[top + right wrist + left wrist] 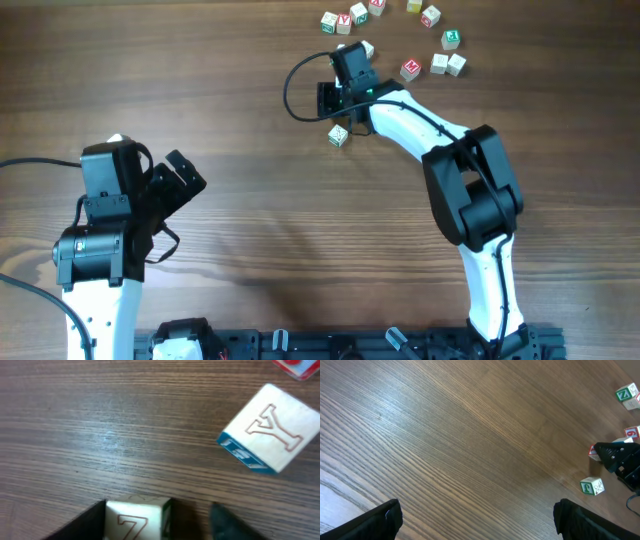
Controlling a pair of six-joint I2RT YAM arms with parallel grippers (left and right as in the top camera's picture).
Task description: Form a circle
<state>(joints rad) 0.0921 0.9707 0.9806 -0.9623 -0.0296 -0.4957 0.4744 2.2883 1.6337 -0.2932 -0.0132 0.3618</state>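
My right gripper reaches to the far middle of the table. In the right wrist view a whitish cube with a red 7 sits between the fingers of the right gripper. The left finger lies against the cube, and a gap of bare wood separates it from the right finger. From overhead this cube is hidden under the gripper. A loose group of small cubes lies to the right, one with a red M. My left gripper stands wide open over bare wood, far from the cubes.
A cube with a Y and a blue side lies just ahead of the right fingers. A green-lettered cube lies beside the right gripper. Several loose letter cubes are scattered along the far edge.
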